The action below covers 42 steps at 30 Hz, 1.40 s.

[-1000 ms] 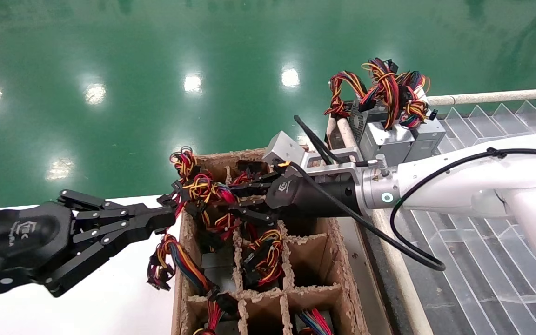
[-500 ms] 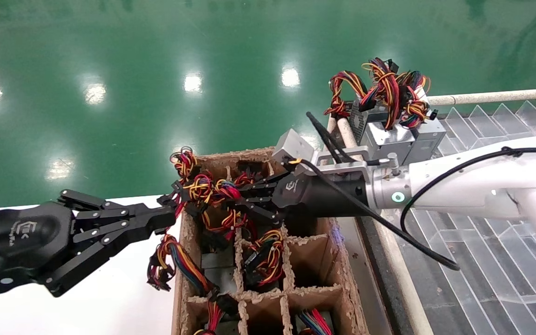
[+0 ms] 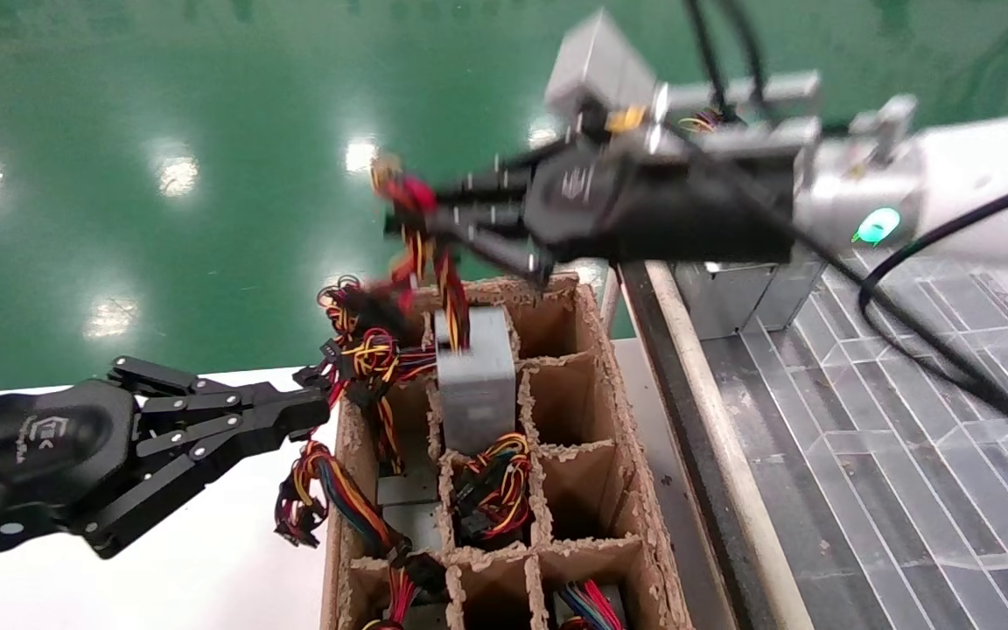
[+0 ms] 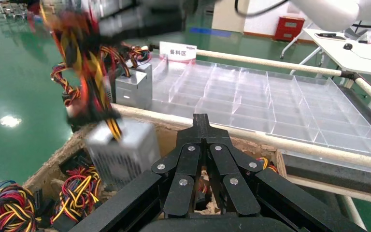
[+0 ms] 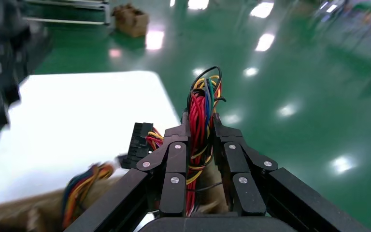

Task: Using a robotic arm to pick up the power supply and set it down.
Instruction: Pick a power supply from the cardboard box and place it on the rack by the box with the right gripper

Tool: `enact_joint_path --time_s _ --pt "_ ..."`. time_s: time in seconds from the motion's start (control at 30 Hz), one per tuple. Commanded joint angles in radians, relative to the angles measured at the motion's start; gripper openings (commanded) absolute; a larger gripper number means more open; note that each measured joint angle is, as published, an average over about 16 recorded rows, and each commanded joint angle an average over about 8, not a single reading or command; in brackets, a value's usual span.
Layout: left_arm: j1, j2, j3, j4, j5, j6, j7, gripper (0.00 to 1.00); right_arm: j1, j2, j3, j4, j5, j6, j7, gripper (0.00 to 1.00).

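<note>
The right gripper (image 3: 434, 223), upper centre, is clamped on the red-yellow wire bundle (image 5: 200, 113); the silver-grey metal power supply (image 3: 474, 381) dangles half out of the brown cardboard divider box (image 3: 635, 490). Lift straight and slowly, limiting swing. The left gripper (image 3: 316, 409), lower left, rests closed.

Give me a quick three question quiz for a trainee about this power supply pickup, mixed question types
1. True or false: the right gripper grips the power supply by its metal case.
2. Where is the left gripper?
A. inside the carton
B. at the cardboard carton's left edge, over the white table
C. above the clear divider tray
3. Fill in: the power supply hangs partly out of a ___ cell.

Key: 1 false, it is shut on the wire bundle. 2 B. 3 carton.
</note>
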State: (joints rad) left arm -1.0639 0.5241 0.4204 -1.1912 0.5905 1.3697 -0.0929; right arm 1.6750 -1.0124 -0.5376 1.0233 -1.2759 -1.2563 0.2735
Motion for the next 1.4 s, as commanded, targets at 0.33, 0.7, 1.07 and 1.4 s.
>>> enact_joint_path --time_s 0.33,0.7,1.07,1.4 --pt "0.0 0.0 0.0 0.0 0.0 0.0 0.0 0.0 0.093 0.122 0.054 0.308 -0.089 0.11 0.086 0.0" --pt "0.0 0.0 0.0 0.0 0.0 0.0 0.0 0.0 0.232 0.225 0.036 0.329 -0.201 0.018 0.135 0.0" --pt "0.0 0.0 0.0 0.0 0.0 0.0 0.0 0.0 0.232 0.385 0.012 0.336 -0.179 -0.169 0.249 0.0" --pt "0.0 0.0 0.0 0.0 0.0 0.0 0.0 0.0 0.175 0.481 0.016 0.333 -0.115 -0.221 0.27 0.0"
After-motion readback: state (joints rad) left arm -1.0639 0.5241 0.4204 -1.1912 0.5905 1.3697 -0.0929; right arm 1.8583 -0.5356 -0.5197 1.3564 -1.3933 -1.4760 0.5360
